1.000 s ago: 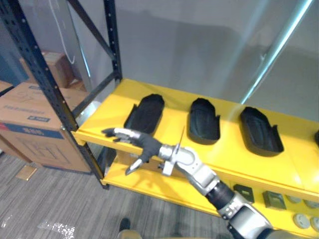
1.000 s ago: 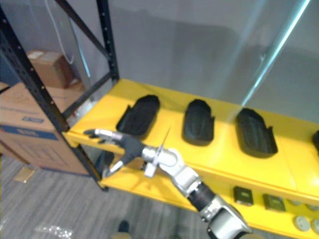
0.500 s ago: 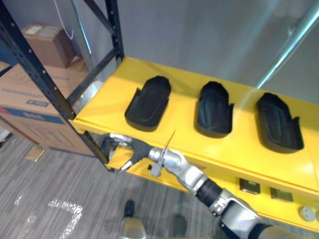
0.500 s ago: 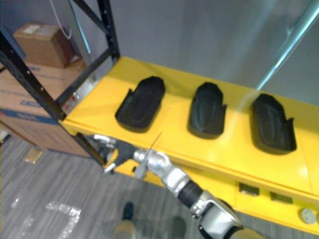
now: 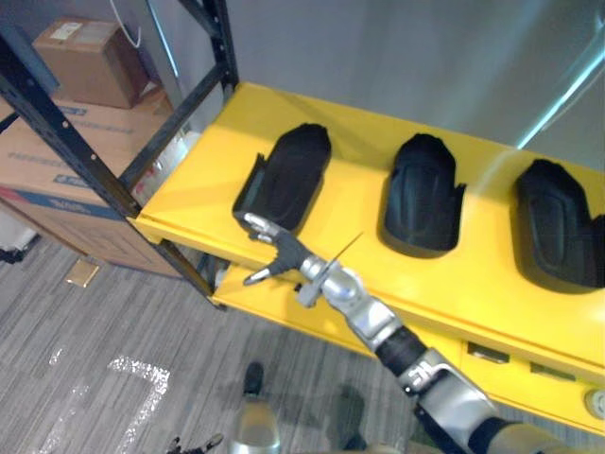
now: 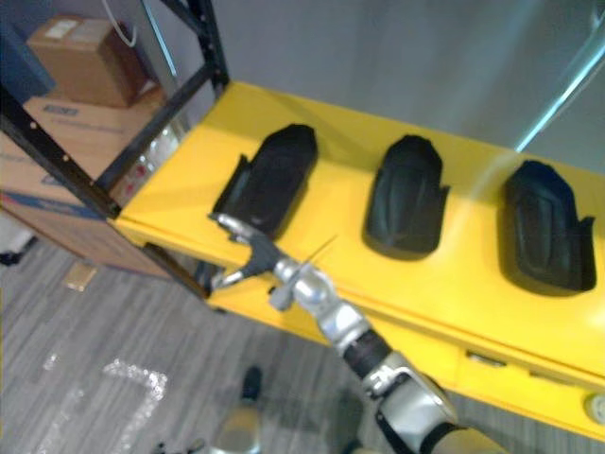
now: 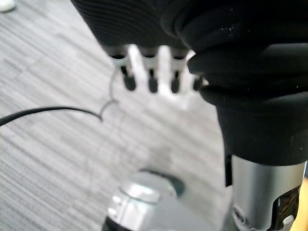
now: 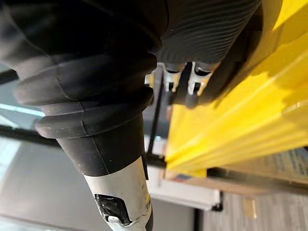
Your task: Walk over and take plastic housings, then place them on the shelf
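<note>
Three black plastic housings in a row on the yellow shelf, middle of the frame, right hand open, fingers straight, at the left housing, near end, left hand open over the grey floor

We see three plastic housings in a row on the shelf: the left housing, the middle housing to its right, and the right housing furthest right, each apart from its neighbour. Our right hand is at the shelf's front edge, just before the left housing's near end. A lower shelf runs beneath. Left of the rack's upright, a small box stands on a large box. Our left hand hangs above the floor.
</note>
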{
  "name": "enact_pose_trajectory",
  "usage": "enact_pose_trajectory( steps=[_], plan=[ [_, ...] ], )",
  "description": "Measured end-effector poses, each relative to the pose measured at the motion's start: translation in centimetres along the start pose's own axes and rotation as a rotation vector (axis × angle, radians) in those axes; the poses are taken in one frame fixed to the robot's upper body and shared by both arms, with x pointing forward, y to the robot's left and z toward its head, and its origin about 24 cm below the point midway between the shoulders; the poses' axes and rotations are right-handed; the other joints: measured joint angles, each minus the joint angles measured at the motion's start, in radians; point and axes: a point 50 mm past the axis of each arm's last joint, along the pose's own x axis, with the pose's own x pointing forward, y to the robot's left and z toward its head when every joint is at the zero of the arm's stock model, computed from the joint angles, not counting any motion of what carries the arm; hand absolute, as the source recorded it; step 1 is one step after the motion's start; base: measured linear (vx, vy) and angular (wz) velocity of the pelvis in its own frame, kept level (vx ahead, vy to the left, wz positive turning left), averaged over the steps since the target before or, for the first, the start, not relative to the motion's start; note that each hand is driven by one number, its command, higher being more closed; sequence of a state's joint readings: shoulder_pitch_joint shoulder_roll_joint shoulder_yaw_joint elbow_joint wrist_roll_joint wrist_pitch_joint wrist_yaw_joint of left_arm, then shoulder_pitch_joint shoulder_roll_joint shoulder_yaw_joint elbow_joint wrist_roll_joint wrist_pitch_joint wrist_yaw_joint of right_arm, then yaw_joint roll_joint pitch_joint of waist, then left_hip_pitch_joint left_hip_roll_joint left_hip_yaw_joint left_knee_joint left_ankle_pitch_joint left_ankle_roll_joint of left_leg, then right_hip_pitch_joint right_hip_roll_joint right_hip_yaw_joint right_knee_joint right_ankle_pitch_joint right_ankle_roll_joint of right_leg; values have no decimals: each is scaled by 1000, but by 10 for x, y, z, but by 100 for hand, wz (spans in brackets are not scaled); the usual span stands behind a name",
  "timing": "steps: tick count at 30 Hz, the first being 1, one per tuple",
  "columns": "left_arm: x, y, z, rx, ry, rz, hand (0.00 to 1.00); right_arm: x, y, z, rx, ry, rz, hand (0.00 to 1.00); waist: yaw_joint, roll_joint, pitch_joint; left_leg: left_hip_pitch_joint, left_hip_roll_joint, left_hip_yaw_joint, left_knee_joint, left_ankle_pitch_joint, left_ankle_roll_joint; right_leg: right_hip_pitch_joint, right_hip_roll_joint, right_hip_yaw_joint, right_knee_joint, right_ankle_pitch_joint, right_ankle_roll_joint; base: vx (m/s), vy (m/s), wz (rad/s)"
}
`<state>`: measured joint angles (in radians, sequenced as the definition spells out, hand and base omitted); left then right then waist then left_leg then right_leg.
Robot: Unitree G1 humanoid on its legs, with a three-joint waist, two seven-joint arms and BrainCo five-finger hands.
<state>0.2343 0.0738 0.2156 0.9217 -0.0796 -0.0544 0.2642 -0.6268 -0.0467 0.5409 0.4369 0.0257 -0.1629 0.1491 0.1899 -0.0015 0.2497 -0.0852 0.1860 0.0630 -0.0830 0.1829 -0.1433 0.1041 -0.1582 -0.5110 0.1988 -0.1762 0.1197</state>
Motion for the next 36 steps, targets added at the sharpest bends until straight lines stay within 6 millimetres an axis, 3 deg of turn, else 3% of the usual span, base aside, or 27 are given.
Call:
enact_pose_trajectory(
  steps=[4, 13, 25, 27, 31, 32, 35, 36],
  plan=[
    [0, 0, 0, -3, 1, -1, 0, 0, -10, -1, 2, -10, -34, 0, 9, 17, 26, 9, -5, -1, 0, 0, 0, 5, -8, -3, 1, -7, 3, -51, -1, 2],
    [0, 0, 1, -5, -1, -4, 0, 1, -13, -1, 8, -13, -52, 0, 14, 19, 32, 13, -29, -1, -1, 0, 0, 21, -26, -10, -19, 2, 23, 2, 4, 3],
    [3, -8, 16, 3, -47, -31, 0, 2, -19, 12, -21, -85, -54, 0, 10, 21, 67, 9, -33, 6, -4, -2, 2, 36, -21, -7, -54, 30, 26, 6, -3, -1],
    [3, -8, 15, 5, -45, -30, 0, 0, -23, 25, -52, -137, -48, 0, 4, 15, 64, 10, -29, 11, -5, -2, 2, 35, -17, -2, -55, 30, 25, -13, -17, -8],
    [2, -3, 8, 19, -26, -17, 0, -17, -32, 97, -151, -429, -42, 0, -34, -27, 39, 24, -6, 64, -6, -12, 1, 17, -1, 50, -67, 40, 14, -8, -26, -34],
    [2, -1, 7, 28, -23, -12, 0, -28, -43, 111, -152, -482, -86, 0, -48, -47, 27, 30, 0, 86, -6, -13, 0, 15, 4, 66, -76, 45, 11, 4, -28, -46],
    [5, 10, 11, 61, -40, 18, 0, -63, -81, 118, -171, -496, -253, 0, -70, -88, -1, 54, 4, 125, -6, -16, -3, 18, 5, 101, -87, 53, 10, 18, -13, -38],
    [6, 13, 13, 67, -47, 27, 0, -87, -103, 117, -201, -485, -375, 0, -83, -102, -13, 66, 7, 155, -7, -16, -3, 15, 5, 123, -90, 60, 7, 1, 7, -45]
  ],
)
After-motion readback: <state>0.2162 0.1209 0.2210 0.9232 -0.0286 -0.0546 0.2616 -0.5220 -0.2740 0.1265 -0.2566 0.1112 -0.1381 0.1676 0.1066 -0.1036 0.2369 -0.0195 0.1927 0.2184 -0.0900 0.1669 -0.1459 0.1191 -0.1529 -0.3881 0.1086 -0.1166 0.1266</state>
